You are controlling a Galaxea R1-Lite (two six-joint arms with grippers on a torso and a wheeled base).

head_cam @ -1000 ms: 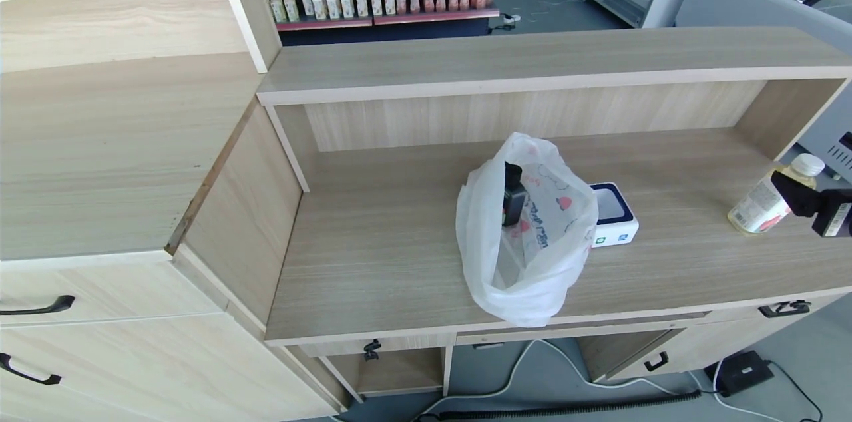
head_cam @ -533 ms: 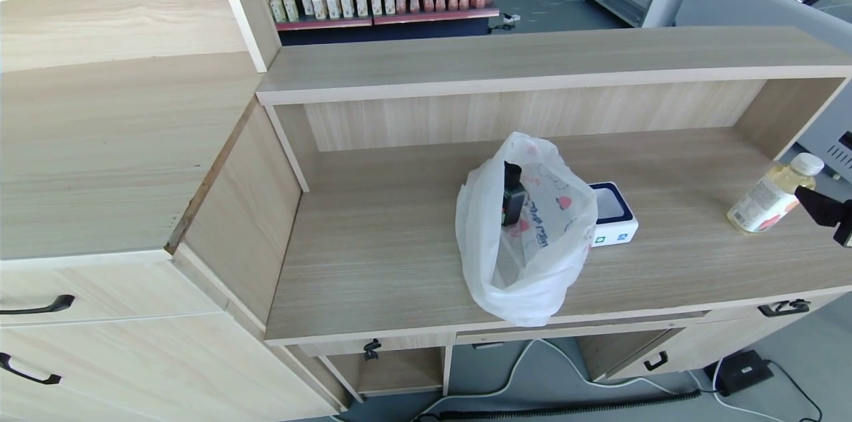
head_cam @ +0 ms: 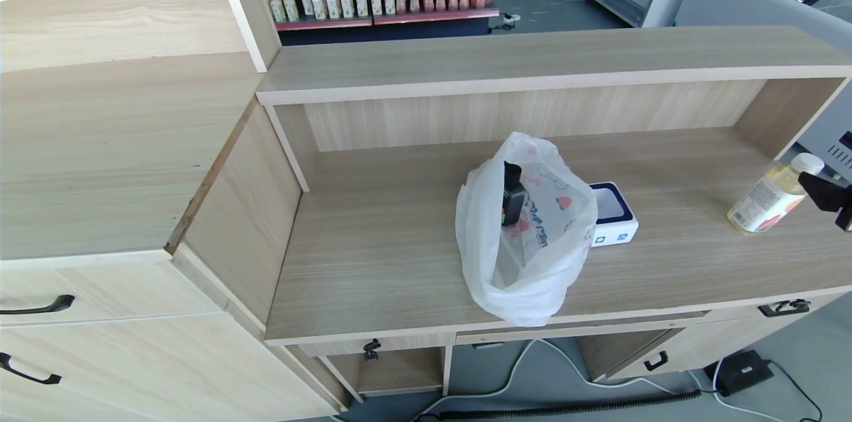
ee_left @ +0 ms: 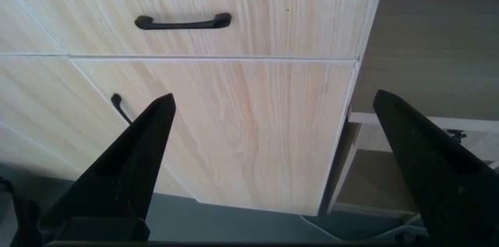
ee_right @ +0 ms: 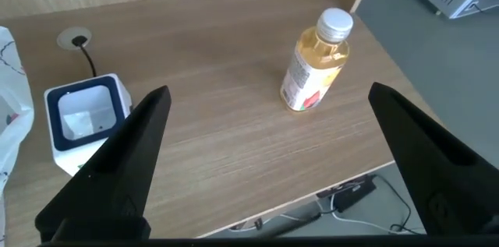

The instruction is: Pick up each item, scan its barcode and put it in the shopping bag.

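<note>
Bottle [head_cam: 772, 194] stands on counter [head_cam: 399, 262] at far right end, cap [head_cam: 807, 162] up, nothing gripping it. R end effector [ee_right: 269, 89] spread wide, near bottle's right side, not touching; prob. lining up a grasp, so pick not yet begun. Scanner box [head_cam: 612, 212] just beside bag [head_cam: 532, 255]; keeps scan-to-bag hop short, I judge. Bag mouth open twd robot for drop-in, black device [head_cam: 512, 199] upright inside. L end effector [ee_left: 274, 97] spread, low, facing drawer fronts [ee_left: 234, 122]; looks idle. Label [head_cam: 759, 199] white w/ red patch, print too small to read; bag print likewise.
</note>
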